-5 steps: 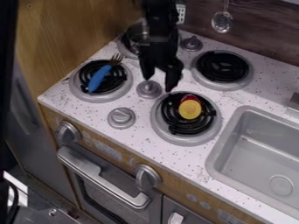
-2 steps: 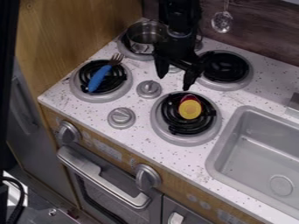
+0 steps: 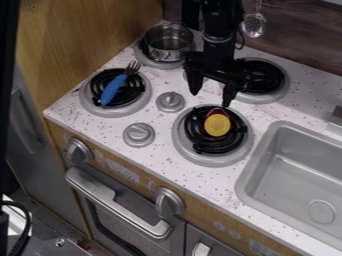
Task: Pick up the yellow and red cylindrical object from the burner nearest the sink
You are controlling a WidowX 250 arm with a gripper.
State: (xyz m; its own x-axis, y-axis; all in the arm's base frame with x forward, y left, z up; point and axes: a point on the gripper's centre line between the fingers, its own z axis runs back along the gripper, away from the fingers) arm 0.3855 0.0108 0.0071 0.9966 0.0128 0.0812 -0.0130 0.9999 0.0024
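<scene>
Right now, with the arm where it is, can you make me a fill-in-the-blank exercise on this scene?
1. The fork lying across one burner has a ____ handle.
2. The gripper is ____, not shut.
3. The small item on the burner nearest the sink is red and ____.
4. Counting the one under the metal pot, the counter has ____ burners in all.

Missing words: blue; open; yellow; four.
</scene>
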